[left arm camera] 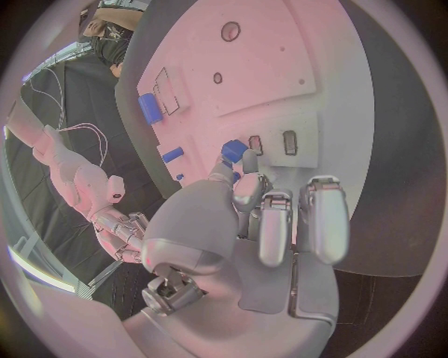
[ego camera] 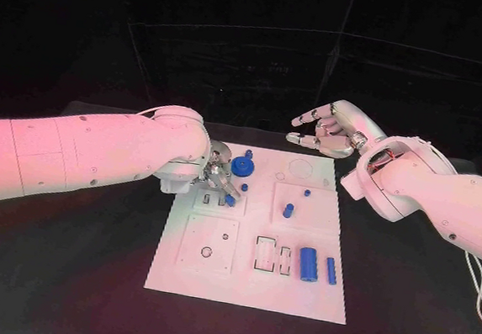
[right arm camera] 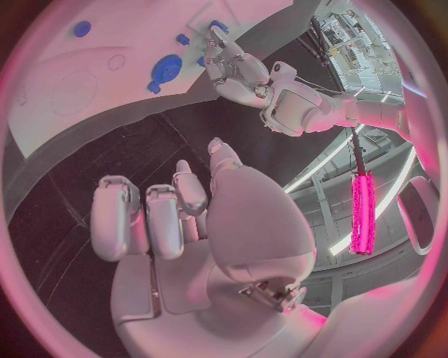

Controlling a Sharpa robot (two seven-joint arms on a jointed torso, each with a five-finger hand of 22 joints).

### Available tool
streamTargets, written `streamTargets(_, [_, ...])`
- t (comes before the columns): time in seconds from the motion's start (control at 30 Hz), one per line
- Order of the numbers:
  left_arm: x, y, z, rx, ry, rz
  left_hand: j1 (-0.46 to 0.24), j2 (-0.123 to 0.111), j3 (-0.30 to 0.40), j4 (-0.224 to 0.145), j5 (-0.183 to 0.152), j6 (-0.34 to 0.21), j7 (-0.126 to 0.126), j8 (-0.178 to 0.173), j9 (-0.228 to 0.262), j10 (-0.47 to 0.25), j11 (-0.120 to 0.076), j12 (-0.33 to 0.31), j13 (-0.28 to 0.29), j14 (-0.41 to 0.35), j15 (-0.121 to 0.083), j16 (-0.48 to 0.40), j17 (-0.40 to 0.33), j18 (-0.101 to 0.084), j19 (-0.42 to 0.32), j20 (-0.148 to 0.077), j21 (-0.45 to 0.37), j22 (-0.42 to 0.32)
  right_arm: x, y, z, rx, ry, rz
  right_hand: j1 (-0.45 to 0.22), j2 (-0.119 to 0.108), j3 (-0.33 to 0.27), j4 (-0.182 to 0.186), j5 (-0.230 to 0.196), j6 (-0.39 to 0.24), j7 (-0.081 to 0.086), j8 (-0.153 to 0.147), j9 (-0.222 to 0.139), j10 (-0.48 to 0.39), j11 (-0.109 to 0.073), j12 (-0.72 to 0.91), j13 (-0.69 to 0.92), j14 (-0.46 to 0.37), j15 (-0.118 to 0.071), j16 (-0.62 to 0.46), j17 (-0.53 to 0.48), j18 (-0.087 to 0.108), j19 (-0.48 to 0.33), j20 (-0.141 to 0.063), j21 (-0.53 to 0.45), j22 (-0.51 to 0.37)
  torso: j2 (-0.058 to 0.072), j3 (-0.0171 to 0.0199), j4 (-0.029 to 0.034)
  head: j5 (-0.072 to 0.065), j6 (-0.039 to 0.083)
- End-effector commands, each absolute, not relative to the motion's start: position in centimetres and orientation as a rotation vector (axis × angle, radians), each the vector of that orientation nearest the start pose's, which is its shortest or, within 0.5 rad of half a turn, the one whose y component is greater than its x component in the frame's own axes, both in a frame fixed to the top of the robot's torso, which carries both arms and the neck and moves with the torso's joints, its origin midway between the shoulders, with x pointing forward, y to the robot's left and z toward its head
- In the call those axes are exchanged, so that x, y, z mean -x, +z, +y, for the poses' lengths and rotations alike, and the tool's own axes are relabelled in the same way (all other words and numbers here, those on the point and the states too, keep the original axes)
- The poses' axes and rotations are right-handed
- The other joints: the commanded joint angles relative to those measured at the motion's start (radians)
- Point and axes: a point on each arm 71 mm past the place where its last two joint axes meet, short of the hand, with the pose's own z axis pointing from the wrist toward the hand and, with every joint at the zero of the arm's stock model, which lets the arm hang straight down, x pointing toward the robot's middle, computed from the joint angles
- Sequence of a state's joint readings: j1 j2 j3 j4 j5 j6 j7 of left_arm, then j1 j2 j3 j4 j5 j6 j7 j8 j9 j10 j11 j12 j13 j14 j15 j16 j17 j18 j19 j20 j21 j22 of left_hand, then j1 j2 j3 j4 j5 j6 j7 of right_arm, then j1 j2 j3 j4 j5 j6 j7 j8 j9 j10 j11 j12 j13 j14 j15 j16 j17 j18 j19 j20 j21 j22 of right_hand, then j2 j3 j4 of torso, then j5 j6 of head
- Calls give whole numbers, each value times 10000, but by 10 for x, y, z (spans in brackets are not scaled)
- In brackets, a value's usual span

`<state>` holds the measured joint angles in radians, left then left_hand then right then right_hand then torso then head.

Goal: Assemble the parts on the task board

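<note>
The white task board (ego camera: 244,291) lies in the middle of the black table. My left hand (ego camera: 215,175) hovers over the board's far left part and pinches a small blue part (left arm camera: 234,151) between thumb and finger, just above two small rectangular slots (left arm camera: 290,142). A blue gear-like disc (ego camera: 246,166) sits right beside that hand. Two short blue pegs (ego camera: 289,210) stand in the board's far right section. A thick blue cylinder (ego camera: 309,264) and a thin blue bar (ego camera: 331,271) lie near the right edge. My right hand (ego camera: 329,133) hangs beyond the board's far edge, fingers loosely apart, holding nothing.
A black ring (ego camera: 205,253) lies in the near left section of the board. An open rectangular frame outline (ego camera: 264,254) sits left of the thick cylinder. Bare black table surrounds the board on all sides.
</note>
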<state>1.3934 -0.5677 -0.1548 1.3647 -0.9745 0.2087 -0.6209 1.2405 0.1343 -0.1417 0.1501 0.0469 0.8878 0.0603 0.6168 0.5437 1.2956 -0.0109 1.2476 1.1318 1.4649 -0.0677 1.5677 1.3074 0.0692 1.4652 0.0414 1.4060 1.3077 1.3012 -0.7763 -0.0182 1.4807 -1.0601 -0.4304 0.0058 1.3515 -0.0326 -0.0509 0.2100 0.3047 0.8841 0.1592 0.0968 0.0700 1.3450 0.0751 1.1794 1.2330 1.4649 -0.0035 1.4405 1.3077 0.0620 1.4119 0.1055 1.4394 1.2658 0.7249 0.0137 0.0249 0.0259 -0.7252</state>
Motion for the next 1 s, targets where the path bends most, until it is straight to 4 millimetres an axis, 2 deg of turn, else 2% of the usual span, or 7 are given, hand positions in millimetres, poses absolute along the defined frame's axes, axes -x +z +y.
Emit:
streamTargets(0.03, [-513,-183,127,192,-3604,23765,10,-35,-61,-11,17,-46,25,50,23,40,11,24,13,1059,-60,31,2634,-152,221,-86,-1,47,-513,-120,-181,-1465,9255,15092,72,30,-73,-1,52,58,21,46,9,-57,-34,-59,-7,587,-20,-52,527,21,-71,-23,-42,-8,2,-1,-3,7,-2])
streamTargets(0.4, [-513,-183,127,246,-3627,23710,-633,-219,-507,265,11,-11,24,41,84,91,18,38,53,1059,-49,31,2634,-159,229,-76,22,99,-513,-121,-180,-1460,9256,15094,69,34,-76,2,54,58,21,47,9,-60,-34,-64,-12,587,-20,-52,527,20,-70,-24,-41,-6,3,-1,3,8,-9])
streamTargets(0.87, [-513,-182,129,350,-3565,23673,-643,-243,-537,262,12,-9,20,41,89,95,15,39,57,1059,-51,31,2634,-157,225,-77,15,88,-513,-121,-180,-1459,9256,15094,69,34,-76,2,54,58,21,47,9,-60,-34,-64,-12,587,-20,-52,527,20,-70,-24,-41,-6,-6,1,-1,4,-6])
streamTargets(1.0, [-514,-183,132,406,-3492,23688,-867,-181,-689,420,13,23,2,49,117,131,-1,62,92,1059,-62,31,2634,-160,232,-85,26,113,-514,-121,-181,-1463,9247,15095,55,51,-93,17,59,55,22,49,8,-57,-34,-64,-13,588,-21,-52,530,21,-72,-26,-46,-12,1,0,0,3,6])
